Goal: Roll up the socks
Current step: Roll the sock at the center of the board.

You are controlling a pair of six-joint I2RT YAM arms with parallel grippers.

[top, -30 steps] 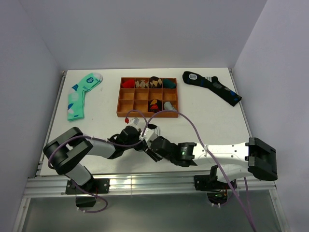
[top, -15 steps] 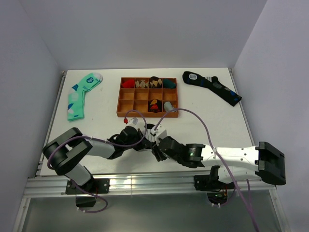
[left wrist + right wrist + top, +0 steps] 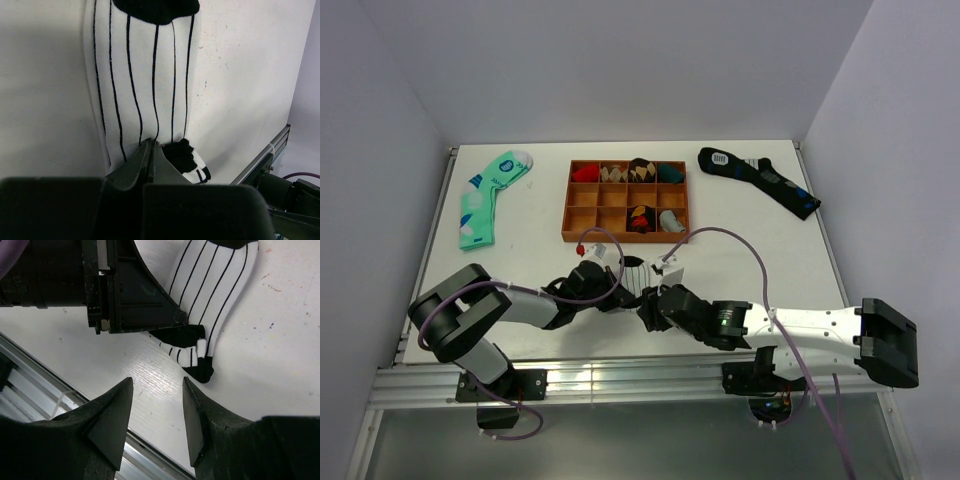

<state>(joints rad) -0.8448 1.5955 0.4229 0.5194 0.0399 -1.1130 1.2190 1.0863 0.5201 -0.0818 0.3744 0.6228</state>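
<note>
Two pincers work near the front edge of the surface (image 3: 750,250), about mid-width, where the sock (image 3: 145,70) lies flat.

Change over the last second:
- The right arm has stretched out, its elbow swinging toward the right edge.
- The right pincer (image 3: 155,407) has shifted a little away from the front edge. It is now over bare surface, just beside the sock's near end.
- The left arm has not moved.

Pincer state:
- Left pincer (image 3: 151,146): pressed together, tips down on the sock beside its black patch. Whether fabric is caught between them cannot be told.
- Right pincer: spread, holding nothing.

Judgement: the right pincer is lining up on the turned-over end while the left pins the fabric, so rolling has barely started.

Sock appearance: white with thin black lengthwise stripes and a black band at the far end. The near end is folded over once, showing a black patch and a short striped flap. The rest lies flat and unrolled.
</note>
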